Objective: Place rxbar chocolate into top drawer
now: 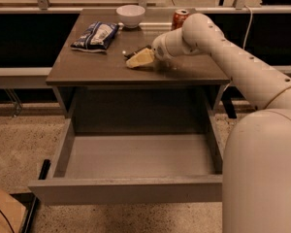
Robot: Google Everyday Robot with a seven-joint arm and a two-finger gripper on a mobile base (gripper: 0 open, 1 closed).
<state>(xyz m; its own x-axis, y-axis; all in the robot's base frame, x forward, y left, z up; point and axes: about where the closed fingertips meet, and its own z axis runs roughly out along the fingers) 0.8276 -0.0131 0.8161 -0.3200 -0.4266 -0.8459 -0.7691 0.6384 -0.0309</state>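
My end effector (139,59) sat low on surface (87,67), angled down because rxbar chocolate (135,52) lay flat, just behind its tip. Spread or pinching: could not tell. Top drawer (126,191) stood pulled out below, ready for drop.

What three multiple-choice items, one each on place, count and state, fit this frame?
1. Where is the gripper?
A) over the cabinet top
B) at the floor
C) under the cabinet
2. How many bowls are on the top?
A) none
B) one
C) three
3. The top drawer is:
A) shut
B) pulled out, bare inside
C) pulled out, holding a bag

Answers:
1 A: it hangs over the top near the rxbar chocolate.
2 B: a single white bowl stands at the rear edge.
3 B: its grey floor shows with nothing on it.
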